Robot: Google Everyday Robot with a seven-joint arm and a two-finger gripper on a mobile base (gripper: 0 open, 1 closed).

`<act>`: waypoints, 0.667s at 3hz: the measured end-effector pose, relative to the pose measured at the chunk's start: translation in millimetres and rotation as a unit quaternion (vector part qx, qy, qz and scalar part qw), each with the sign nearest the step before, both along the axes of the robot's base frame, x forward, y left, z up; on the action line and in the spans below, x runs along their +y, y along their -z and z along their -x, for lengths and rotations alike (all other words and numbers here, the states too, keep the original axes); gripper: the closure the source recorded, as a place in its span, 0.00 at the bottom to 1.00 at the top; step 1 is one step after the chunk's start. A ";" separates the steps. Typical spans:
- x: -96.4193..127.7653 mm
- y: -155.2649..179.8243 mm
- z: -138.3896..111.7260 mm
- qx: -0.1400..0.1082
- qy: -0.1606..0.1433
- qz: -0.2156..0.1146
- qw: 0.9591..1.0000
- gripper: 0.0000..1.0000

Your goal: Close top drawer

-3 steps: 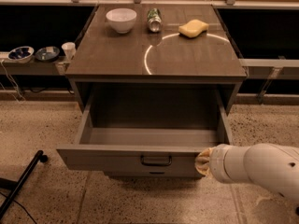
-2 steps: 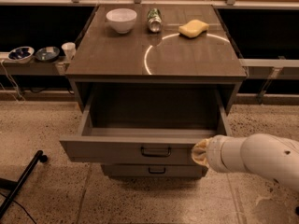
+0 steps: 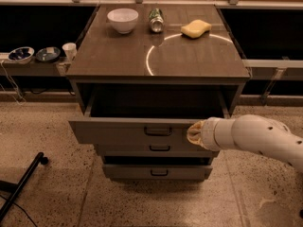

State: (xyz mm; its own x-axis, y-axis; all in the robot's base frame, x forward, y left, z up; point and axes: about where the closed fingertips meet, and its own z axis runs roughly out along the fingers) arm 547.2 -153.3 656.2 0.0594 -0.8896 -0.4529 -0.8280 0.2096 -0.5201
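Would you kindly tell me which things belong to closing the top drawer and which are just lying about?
Job: top drawer, partly open; hand, against the right side of its front.
Lying about: white bowl, can, yellow sponge, two lower drawers.

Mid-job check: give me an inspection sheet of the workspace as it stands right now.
Surface: cabinet top, a ring of reflected light on it.
Job's things: top drawer partly open, interior in shadow; handle at centre.
Clutter: white bowl, can on its side and yellow sponge along the back.
Grippers: claw against the drawer front, right of the handle.
Cables: thin lines, possibly wires, below the left shelf.
Surroundings: left shelf with two dishes and a cup; dark pole on the speckled floor.
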 end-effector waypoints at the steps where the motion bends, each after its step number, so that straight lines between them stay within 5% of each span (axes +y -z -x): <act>1: 1.0 5.0 -27.0 -0.001 -0.006 -0.010 1.000 1.00; 2: 3.2 7.9 -59.1 0.001 -0.010 -0.027 1.000 1.00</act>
State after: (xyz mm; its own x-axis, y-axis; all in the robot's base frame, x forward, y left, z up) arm 606.3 -150.2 648.3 0.0758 -0.8629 -0.4997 -0.8328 0.2208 -0.5077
